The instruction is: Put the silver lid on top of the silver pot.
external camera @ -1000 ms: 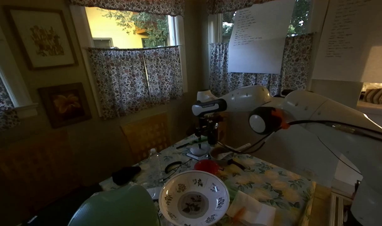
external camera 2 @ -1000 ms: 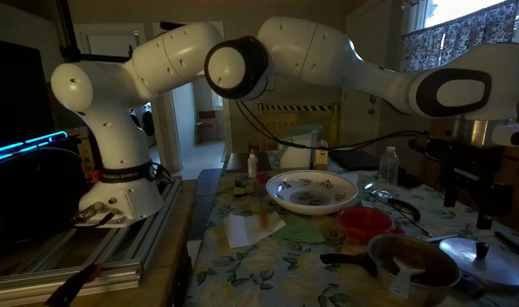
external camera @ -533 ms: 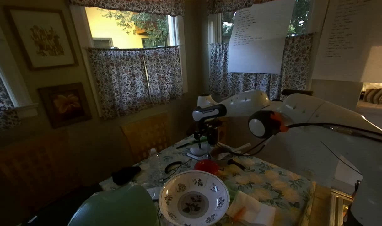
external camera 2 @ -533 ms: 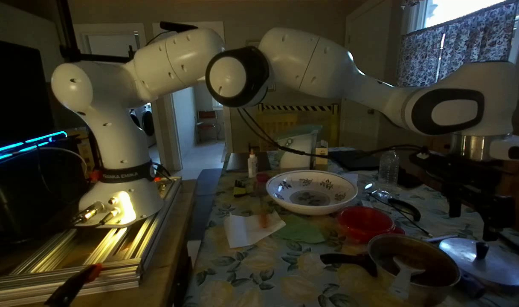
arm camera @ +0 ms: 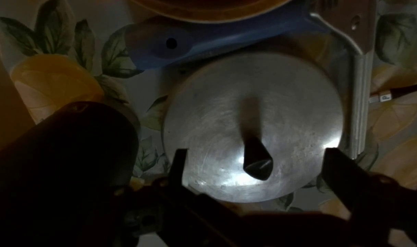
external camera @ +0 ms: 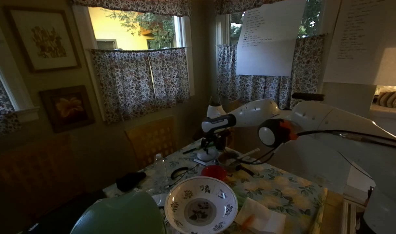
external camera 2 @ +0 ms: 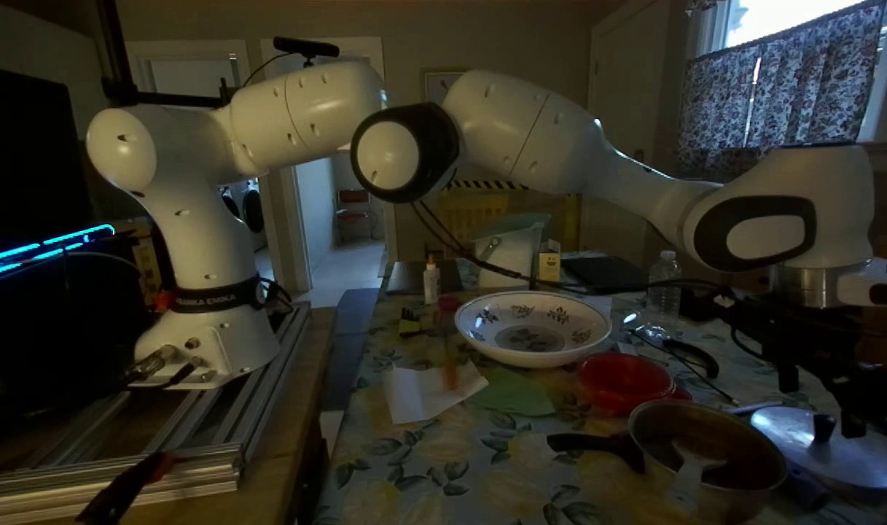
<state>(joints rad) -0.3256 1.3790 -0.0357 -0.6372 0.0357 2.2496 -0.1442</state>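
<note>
The silver lid (arm camera: 290, 103) lies flat on the table with its black knob (arm camera: 258, 163) up; it also shows in both exterior views (external camera: 204, 157) (external camera 2: 786, 437). My gripper (arm camera: 256, 151) is open and empty above the lid, its fingers wide apart on either side of the knob, not touching it. In an exterior view the gripper (external camera 2: 820, 405) hangs low over the lid. The silver pot (external camera 2: 654, 474) has a black handle and stands right beside the lid; a white utensil (external camera 2: 687, 481) sits in it. In the wrist view only the pot's rim (arm camera: 215, 20) shows.
A blue-handled tool (arm camera: 208, 39) with a metal bar (arm camera: 360, 103) lies between lid and pot, curving round the lid. A red bowl (external camera 2: 625, 383), a floral-patterned bowl (external camera 2: 530, 357), a clear bottle (external camera 2: 664, 292) and a black-handled thing (external camera 2: 694, 357) stand or lie farther along the table.
The arm and gripper have moved down toward the lid, with the fingers now close over it. The lid, the pot and the other things have not moved.
</note>
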